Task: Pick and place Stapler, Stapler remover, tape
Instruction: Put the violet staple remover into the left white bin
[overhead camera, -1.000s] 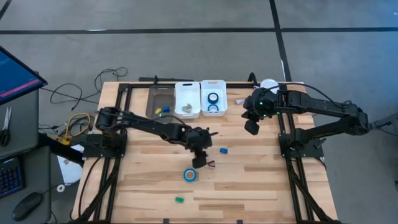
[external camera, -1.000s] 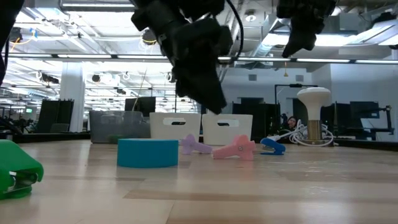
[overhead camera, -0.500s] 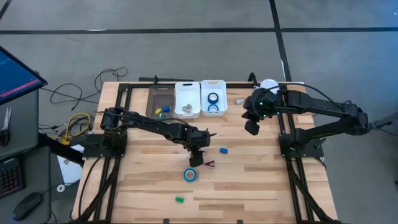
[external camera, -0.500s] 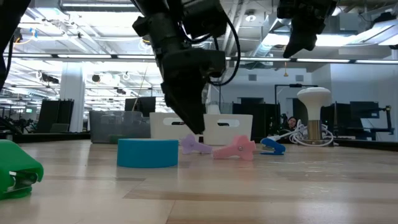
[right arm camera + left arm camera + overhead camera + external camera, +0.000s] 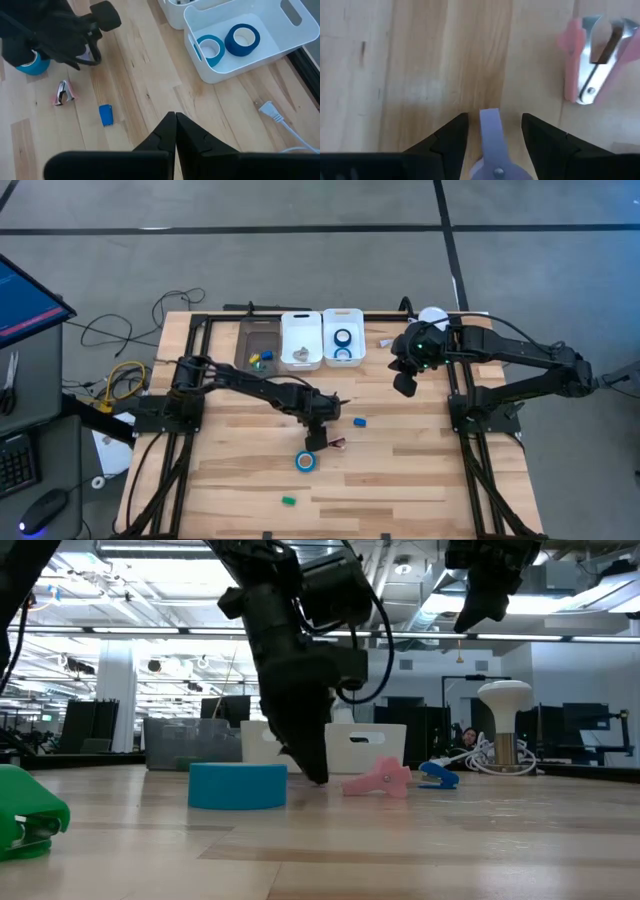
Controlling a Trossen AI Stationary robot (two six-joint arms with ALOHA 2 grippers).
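High view: left gripper down at the table near frame centre, just above a blue tape roll; pink staple remover just right of it. Right gripper raised at upper right, pinched closed. Two more tape rolls in the white bin at top centre.

Low view: left gripper tip at the tabletop, between tape and pink remover. Green stapler at far left.

Left wrist view: fingers spread wide, straddling a lavender staple remover at lower centre, not clamped. Pink remover at upper right.

Right wrist view: fingers together, empty; bin with two rolls at upper right.
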